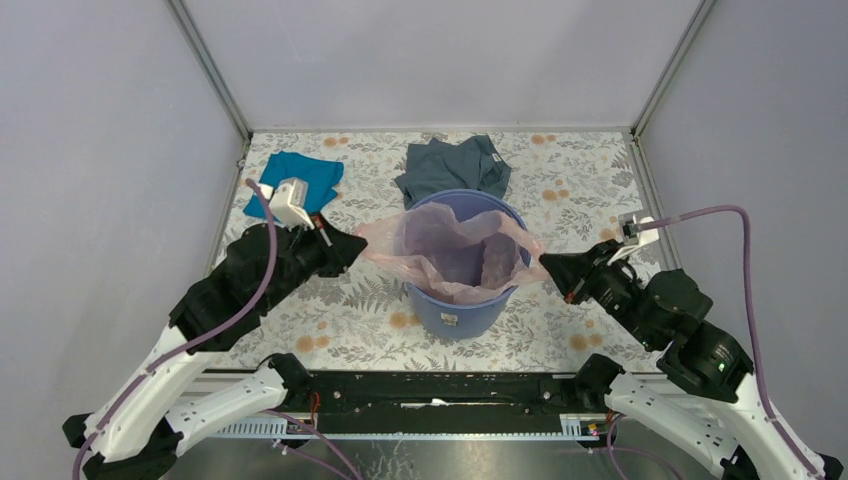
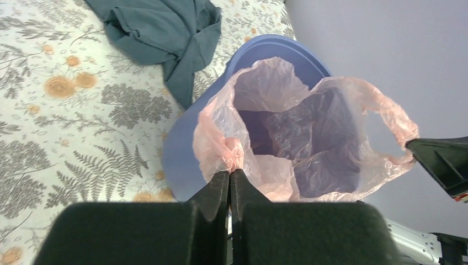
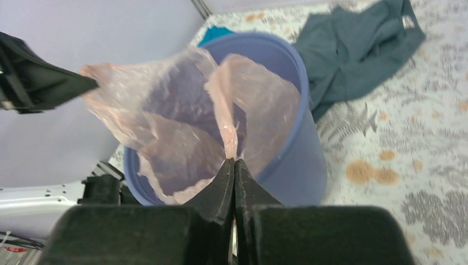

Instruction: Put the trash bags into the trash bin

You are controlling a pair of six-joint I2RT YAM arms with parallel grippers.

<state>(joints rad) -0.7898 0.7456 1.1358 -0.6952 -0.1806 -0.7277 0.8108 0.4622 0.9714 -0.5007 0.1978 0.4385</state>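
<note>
The pale pink translucent trash bag [image 1: 455, 255] hangs open inside the round blue-violet trash bin [image 1: 460, 305] at the table's middle, its mouth stretched wider than the rim. My left gripper [image 1: 358, 248] is shut on the bag's left edge, bunched at the fingertips in the left wrist view [image 2: 230, 170]. My right gripper [image 1: 545, 263] is shut on the bag's right edge, a thin strip of film at its tips in the right wrist view [image 3: 234, 160]. The bag [image 2: 309, 138] sags into the bin [image 2: 182, 149]. The bag [image 3: 165, 121] and bin [image 3: 298, 160] also show in the right wrist view.
A grey-blue cloth garment [image 1: 453, 168] lies just behind the bin, also in the left wrist view [image 2: 165, 30]. A teal cloth [image 1: 300, 178] lies at the back left by my left arm. The floral table [image 1: 590, 190] is walled by grey panels.
</note>
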